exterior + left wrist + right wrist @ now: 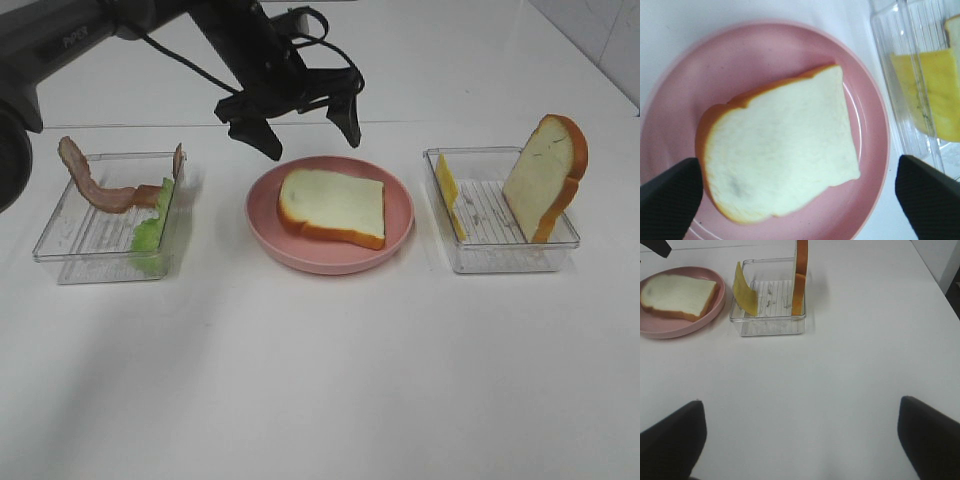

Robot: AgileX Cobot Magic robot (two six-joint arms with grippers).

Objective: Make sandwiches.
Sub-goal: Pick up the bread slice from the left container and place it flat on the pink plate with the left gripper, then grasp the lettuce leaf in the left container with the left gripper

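As the left gripper (313,140) hovers open-jawed over the bread slice (333,205) on the pink plate (263,218), the right gripper (800,440) shows jaws open.

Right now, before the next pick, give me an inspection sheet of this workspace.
Surface: white table, no spills seen.
Job's things: one bread slice flat on pink plate; second bread slice upright and cheese slice leaning in right tray; bacon and lettuce in left tray.
Clutter: nothing seen.
Grippers: left gripper open above the plate, empty; right gripper open over table, empty.
Cables: black cable along left arm.
Surroundings: tiled surface beyond far right corner.
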